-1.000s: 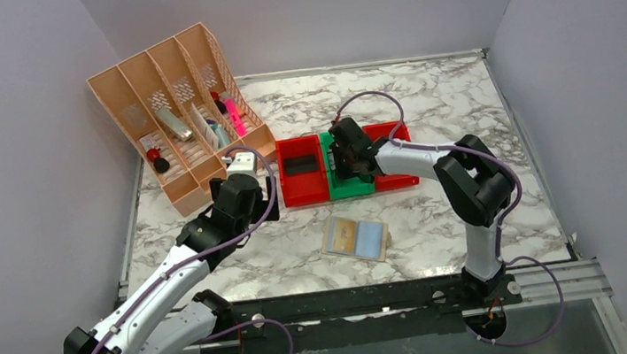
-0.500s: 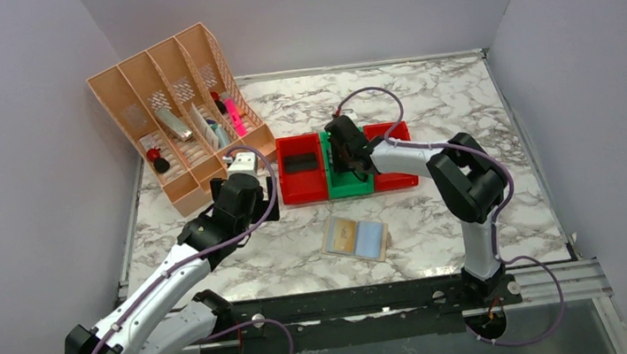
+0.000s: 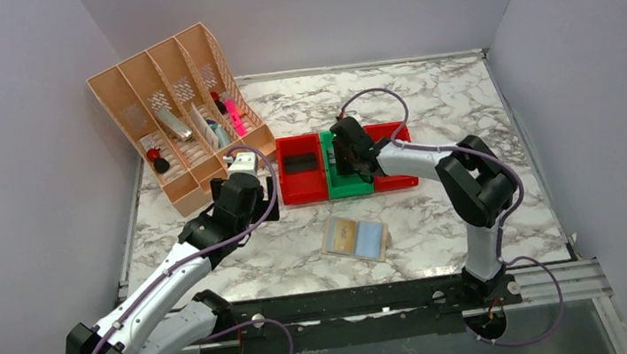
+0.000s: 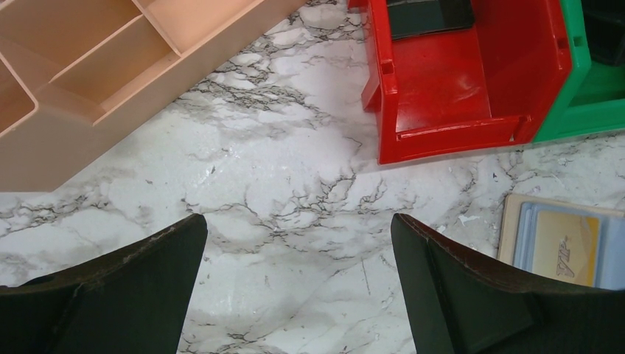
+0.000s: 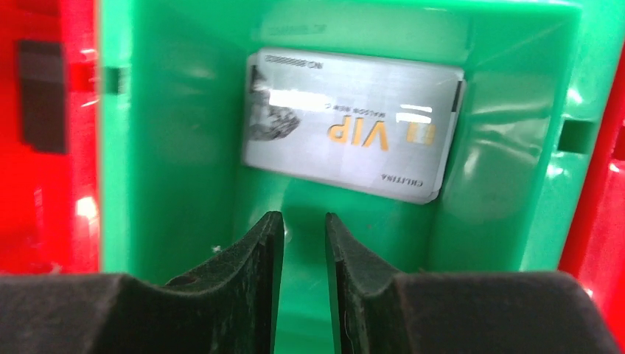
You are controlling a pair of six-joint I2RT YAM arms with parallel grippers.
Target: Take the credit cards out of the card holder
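Observation:
The card holder (image 3: 355, 239) lies open on the marble table, tan rim with pale blue panels, and a yellow card (image 3: 344, 237) sits in its left pocket. It also shows at the right edge of the left wrist view (image 4: 525, 236). My right gripper (image 3: 346, 157) hangs over the green bin (image 3: 349, 187). Its jaws (image 5: 304, 221) are a narrow gap apart with nothing between them. A silver VIP card (image 5: 346, 122) lies in the green bin (image 5: 169, 147) just beyond the fingertips. My left gripper (image 3: 261, 199) is wide open and empty (image 4: 298, 221) over bare table, left of the card holder.
A red bin (image 3: 300, 171) left of the green one holds a black card (image 4: 427, 15). Another red bin (image 3: 395, 177) stands on its right. A peach file organiser (image 3: 178, 112) with pens and small items stands at the back left. Walls close in three sides.
My right gripper shifted slightly over the green bin, away and back. The left arm and the card holder have not moved.

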